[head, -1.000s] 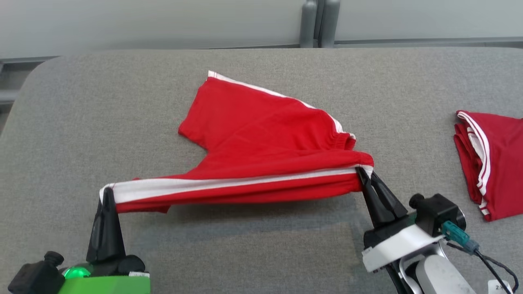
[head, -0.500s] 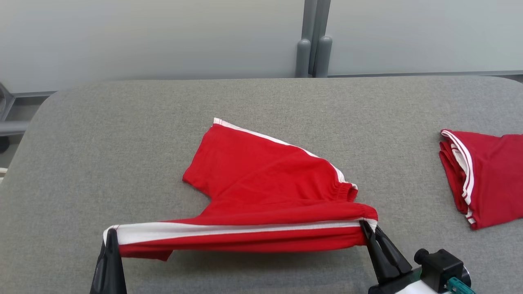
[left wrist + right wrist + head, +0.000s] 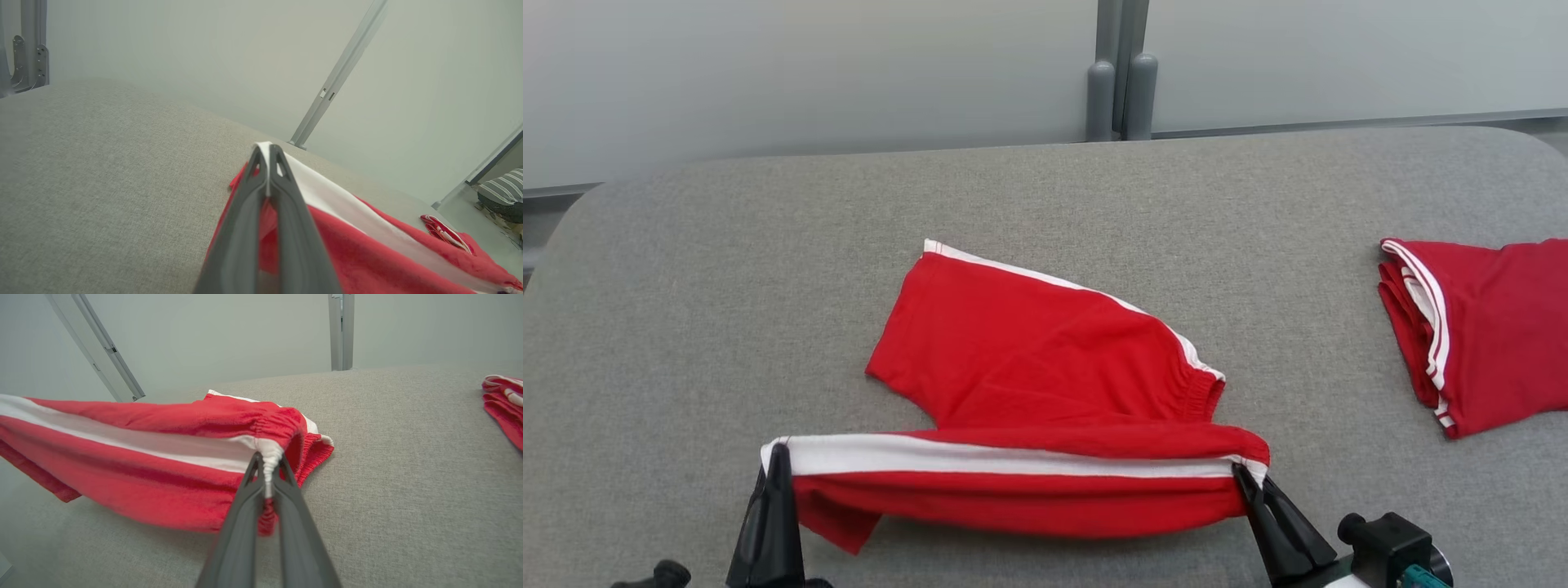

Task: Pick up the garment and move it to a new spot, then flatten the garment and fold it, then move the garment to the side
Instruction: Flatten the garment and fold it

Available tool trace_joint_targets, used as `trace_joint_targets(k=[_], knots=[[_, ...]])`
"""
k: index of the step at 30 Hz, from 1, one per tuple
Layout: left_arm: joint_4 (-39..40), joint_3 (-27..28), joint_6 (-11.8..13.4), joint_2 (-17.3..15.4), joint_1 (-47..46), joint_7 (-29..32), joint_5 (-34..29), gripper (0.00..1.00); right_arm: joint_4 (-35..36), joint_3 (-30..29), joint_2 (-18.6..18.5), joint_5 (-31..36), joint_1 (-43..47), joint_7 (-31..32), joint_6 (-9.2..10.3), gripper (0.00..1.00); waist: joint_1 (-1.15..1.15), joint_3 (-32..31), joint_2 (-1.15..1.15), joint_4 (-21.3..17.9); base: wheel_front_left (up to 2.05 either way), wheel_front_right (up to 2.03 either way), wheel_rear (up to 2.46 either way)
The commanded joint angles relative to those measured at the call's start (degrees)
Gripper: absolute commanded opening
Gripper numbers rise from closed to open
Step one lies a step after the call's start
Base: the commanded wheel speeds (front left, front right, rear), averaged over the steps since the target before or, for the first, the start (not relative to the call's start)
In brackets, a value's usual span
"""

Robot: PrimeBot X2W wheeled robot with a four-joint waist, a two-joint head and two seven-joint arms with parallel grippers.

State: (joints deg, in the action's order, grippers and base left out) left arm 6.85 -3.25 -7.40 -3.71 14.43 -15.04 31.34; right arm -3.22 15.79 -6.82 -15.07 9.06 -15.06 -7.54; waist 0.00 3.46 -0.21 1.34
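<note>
Garment [image 3: 1029,351] half raised; left claw [image 3: 780,451] clamped on its hem; right claw [image 3: 1241,471] clamped on its waistband.

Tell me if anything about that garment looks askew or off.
The red shorts are lopsided: the left gripper and right gripper pinch only the near leg's striped edge, so its hem corner sags loose by the left gripper while the far leg lies on the table.

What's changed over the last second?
Mostly the head camera shifted. Against the leg lying on the table, the left gripper has brought its end of the red shorts closer in, and the cloth under the stripe sags more. It and the right gripper stay shut on the shorts; the folded garment hasn't moved.
</note>
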Motion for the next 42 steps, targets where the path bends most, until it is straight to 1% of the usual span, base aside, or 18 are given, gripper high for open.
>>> trace_joint_targets(k=[1, 6, 11, 17, 21, 26, 34, 42], knots=[[-0.5, -0.1, -0.1, -0.8, -1.5, -0.2, -0.4, 0.00, -0.4, 0.1, 0.1, -0.4, -1.0, -0.2, 0.10, 0.00, 0.00, 0.3, 0.21, -0.3, 0.00, 0.00, 0.00], [-5.6, -2.8, -0.1, -4.1, -8.9, -0.1, 0.2, 0.00, -3.5, 0.3, 1.2, -0.4, -4.4, -0.1, 0.10, 0.00, 0.00, 1.1, 0.21, -0.8, 0.00, 0.00, 0.00], [-12.6, -6.1, -0.1, -8.0, -18.7, -0.1, 1.3, 0.00, -6.7, 0.0, 2.3, 0.7, -8.7, 0.1, 0.09, 0.00, 0.00, 2.8, 0.21, -1.9, 0.00, 0.00, 0.00], [-22.7, -12.5, -0.1, -11.3, -30.2, -0.1, 3.1, 0.00, -11.5, -1.7, 3.5, 1.2, -14.2, 0.4, 0.09, 0.00, 0.00, 6.2, 0.21, -4.1, 0.00, 0.00, 0.00], [-28.2, -15.5, -0.1, -12.4, -36.2, -0.1, 3.9, 0.00, -14.9, -1.1, 3.8, 0.4, -18.1, 0.3, 0.09, 0.00, 0.00, 9.2, 0.21, -5.8, 0.00, 0.00, 0.00], [-33.3, -17.7, -0.1, -13.2, -41.9, -0.1, 4.7, 0.00, -18.5, 1.2, 3.8, -3.1, -22.9, 0.0, 0.09, 0.00, 0.00, 12.4, 0.21, -7.2, 0.00, 0.00, 0.00], [-37.8, -18.2, -0.1, -13.5, -47.2, -0.1, 5.1, 0.00, -21.9, 2.6, 3.9, -4.9, -27.6, -0.1, 0.09, 0.00, 0.00, 14.8, 0.21, -7.9, 0.00, 0.00, 0.00], [-42.1, -18.1, -0.1, -14.3, -51.6, -0.1, 4.9, 0.00, -22.8, 3.6, 3.8, -5.8, -30.6, -0.2, 0.09, 0.00, 0.00, 16.5, 0.21, -8.6, 0.00, 0.00, 0.00]])
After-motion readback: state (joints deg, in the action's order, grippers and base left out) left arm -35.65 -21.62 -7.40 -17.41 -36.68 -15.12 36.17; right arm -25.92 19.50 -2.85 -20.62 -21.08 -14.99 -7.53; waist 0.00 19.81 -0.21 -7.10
